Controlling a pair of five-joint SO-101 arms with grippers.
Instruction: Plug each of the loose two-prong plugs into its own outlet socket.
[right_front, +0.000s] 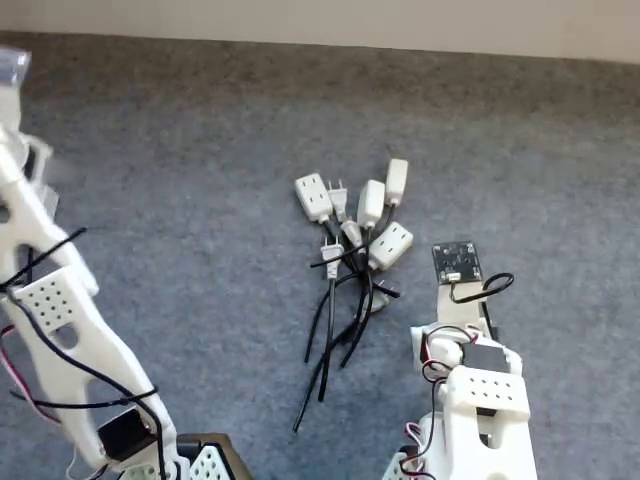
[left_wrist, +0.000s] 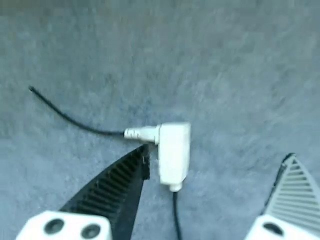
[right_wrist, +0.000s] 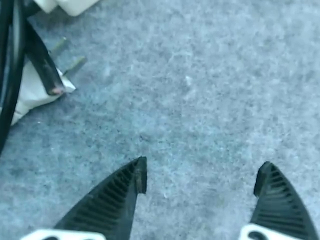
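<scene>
Across the counter (right_front: 180, 130): a grey carpet-like cover, probably so that small parts stay put when nudged.
Left arm (right_front: 60, 330): along the left edge in the high view, well apart from the pile.
Right arm (right_front: 480, 400): at the near edge, close beside the pile, its wrist aimed toward it.
Pile (right_front: 352, 238): white plugs and sockets on black cords, heaped mid-counter between the arms, likely so that either arm can reach. The overlaps hide whether any pair is already joined.
Left end effector (left_wrist: 217, 154): spread wide and gripping nothing. The black finger (left_wrist: 125, 175) has its tip just beside the white block, which lies between the fingers, but only as seen from the wrist: the hand is well above the counter and moving fast.
Right end effector (right_wrist: 202, 162): spread wide and empty, over bare counter beside the pile's edge, seemingly staged for a pick.
White block (left_wrist: 174, 150): lies flat, with a cord fitting entering one side and a second cord leaving its end. I cannot tell whether this is a plug seated in a socket.
Prongs (right_wrist: 67, 56): two bare metal pins of a loose plug, pointing toward open counter.
Writing: none readable, and no labels or brand marks can be made out.
</scene>
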